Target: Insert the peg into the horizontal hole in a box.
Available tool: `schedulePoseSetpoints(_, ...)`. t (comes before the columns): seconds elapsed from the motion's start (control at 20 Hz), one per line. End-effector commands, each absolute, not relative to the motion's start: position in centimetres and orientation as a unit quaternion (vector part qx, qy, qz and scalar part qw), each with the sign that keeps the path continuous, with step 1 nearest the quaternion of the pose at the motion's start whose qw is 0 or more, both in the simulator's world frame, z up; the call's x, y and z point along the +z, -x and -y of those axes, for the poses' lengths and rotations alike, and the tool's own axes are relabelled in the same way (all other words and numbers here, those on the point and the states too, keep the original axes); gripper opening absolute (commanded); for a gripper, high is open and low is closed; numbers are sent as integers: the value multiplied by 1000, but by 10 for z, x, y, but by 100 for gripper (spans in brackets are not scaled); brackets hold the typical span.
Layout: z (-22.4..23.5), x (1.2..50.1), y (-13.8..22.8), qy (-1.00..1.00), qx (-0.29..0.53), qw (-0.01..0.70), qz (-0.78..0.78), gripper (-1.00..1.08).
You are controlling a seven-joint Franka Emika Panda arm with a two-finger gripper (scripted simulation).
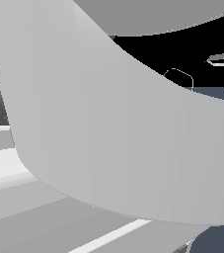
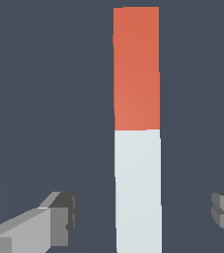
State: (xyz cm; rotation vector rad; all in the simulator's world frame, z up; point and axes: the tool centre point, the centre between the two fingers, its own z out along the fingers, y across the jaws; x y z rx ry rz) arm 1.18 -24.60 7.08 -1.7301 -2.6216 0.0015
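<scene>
Lying flat on the dark slate bench [image 2: 44, 99], the peg [image 2: 137, 133] is seen in the wrist view as a long straight bar, its orange-red half reaching away from the claw [image 2: 145, 217] and its pale grey-white half running back between the two fingers [image 2: 59, 217]. The long axis is set square across the line that joins the fingers, so a closing stroke would meet the two long side faces. The claw is spread wide, with clear bench showing on either side of the pale half, and nothing is held. The step in hand is judged to be the approach for the grasp: the peg is straddled but not yet touched. A descent and a closing on the pale half are called for next, with the bar kept centred so that it is not skewed. Neither the box nor the hole can be seen in either view, so the heading of the orange-red end relative to the hole cannot be told. The exterior view is almost wholly filled by a pale grey arm link [image 1: 108, 138].
</scene>
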Motion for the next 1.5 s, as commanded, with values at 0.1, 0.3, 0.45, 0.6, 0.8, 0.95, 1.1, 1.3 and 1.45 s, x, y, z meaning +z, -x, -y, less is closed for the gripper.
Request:
schedulePoseSetpoints(0.1,251,68,-15,545,0,0,839,100)
schedulePoseSetpoints(0.3,251,68,-15,546,0,0,838,100)
schedulePoseSetpoints(0.45,251,62,-15,546,0,0,838,100)
schedulePoseSetpoints(0.6,251,50,-15,545,0,0,838,100)
schedulePoseSetpoints(0.8,251,29,-14,545,0,0,839,100)
schedulePoseSetpoints(0.95,251,20,-15,545,0,0,839,100)
schedulePoseSetpoints(1.1,251,18,-16,545,0,0,839,100)
schedulePoseSetpoints(1.3,251,18,-16,545,0,0,839,-100)
schedulePoseSetpoints(1.45,251,18,-16,545,0,0,839,-100)
